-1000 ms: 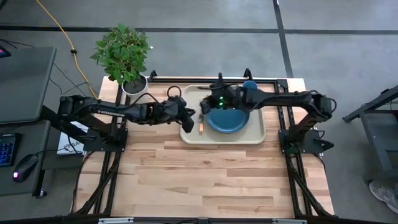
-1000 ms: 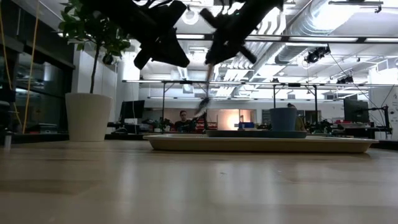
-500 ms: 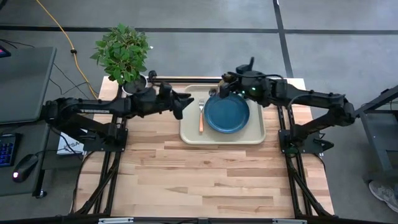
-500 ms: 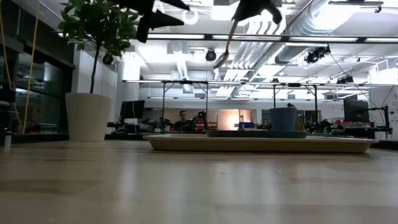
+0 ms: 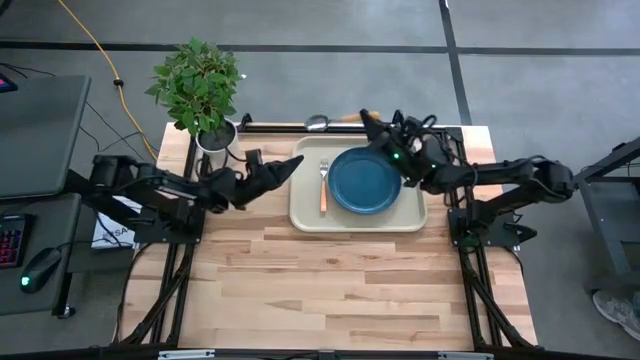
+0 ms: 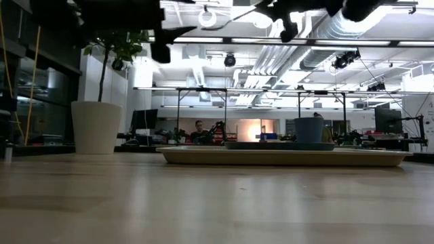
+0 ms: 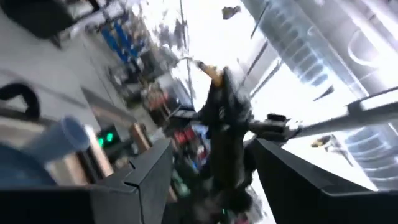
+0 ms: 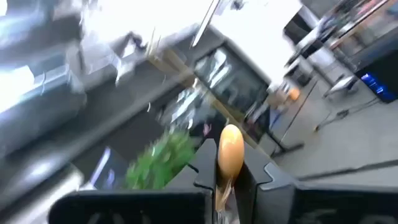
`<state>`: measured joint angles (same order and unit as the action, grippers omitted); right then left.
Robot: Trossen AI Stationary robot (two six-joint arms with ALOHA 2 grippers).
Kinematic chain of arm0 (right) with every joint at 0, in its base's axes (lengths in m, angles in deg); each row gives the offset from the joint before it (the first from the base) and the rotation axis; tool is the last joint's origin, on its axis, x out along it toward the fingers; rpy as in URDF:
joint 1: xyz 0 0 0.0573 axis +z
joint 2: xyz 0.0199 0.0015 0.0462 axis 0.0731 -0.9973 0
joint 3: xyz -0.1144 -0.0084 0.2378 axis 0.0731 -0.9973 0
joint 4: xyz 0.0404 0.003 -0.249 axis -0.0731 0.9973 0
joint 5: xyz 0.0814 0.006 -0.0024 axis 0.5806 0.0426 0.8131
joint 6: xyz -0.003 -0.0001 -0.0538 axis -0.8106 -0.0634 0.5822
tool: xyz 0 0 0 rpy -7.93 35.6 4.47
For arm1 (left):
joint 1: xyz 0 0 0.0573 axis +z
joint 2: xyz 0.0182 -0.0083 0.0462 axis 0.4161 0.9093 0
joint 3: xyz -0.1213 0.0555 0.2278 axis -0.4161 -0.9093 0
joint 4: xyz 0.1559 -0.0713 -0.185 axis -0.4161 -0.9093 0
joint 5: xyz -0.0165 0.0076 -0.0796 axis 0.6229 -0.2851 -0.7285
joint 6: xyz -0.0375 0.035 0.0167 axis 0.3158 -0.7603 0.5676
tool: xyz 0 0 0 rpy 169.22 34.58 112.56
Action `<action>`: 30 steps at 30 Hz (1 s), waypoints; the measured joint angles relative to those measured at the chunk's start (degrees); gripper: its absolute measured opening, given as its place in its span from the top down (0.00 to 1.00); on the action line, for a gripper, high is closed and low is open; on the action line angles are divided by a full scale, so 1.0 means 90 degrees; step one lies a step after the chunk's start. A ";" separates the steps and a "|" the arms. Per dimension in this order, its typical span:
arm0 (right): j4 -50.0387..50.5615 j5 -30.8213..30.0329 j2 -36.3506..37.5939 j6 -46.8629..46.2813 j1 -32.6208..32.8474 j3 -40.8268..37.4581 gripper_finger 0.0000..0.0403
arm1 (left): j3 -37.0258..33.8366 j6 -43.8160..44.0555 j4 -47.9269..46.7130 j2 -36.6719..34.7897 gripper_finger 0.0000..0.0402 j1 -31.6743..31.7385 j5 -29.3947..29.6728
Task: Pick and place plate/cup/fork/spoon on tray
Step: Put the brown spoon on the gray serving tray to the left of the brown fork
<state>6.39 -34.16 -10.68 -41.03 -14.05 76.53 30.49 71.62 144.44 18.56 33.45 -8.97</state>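
- Gripping the spoon (image 5: 330, 122) by its orange handle, the right gripper (image 5: 368, 124) hangs above the tray's (image 5: 410, 221) far edge; the silver bowl points toward the far left corner.
- Holding nothing, the left gripper (image 5: 290, 164) hovers just off the tray's left edge with its 2 fingers parted narrowly.
- Lying on the tray are the dark blue plate (image 5: 365, 181) at centre and the fork (image 5: 323, 187) along its left side.
- Behind the plate stands the light-blue cup (image 6: 308, 129).
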 joint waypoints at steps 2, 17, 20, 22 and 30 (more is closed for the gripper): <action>-0.0463 -0.0370 -0.0113 -0.0033 0.0044 -0.0138 0.98 | 0.0325 -0.0254 0.0087 0.0238 0.48 -0.0045 0.0389; -0.0303 -0.0369 -0.0497 0.0151 0.0562 0.0689 0.98 | 0.2991 -0.1977 0.0129 0.1836 0.48 0.0324 0.1011; -0.0236 -0.0384 -0.0499 0.0032 0.0591 0.0689 0.98 | 0.2992 -0.1968 0.0132 0.1846 0.48 0.0416 0.0998; -0.0201 -0.0366 -0.0500 0.0027 0.0610 0.0689 0.98 | 0.2994 -0.1870 0.0134 0.1846 0.48 0.0473 0.0988; 0.0219 0.0205 -0.0558 -0.0545 0.0704 0.0689 0.98 | 0.2994 -0.1784 0.0125 0.1846 0.48 0.0760 0.1100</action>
<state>8.36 -32.32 -15.70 -45.93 -7.72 82.73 57.44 55.57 145.57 35.17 40.29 0.93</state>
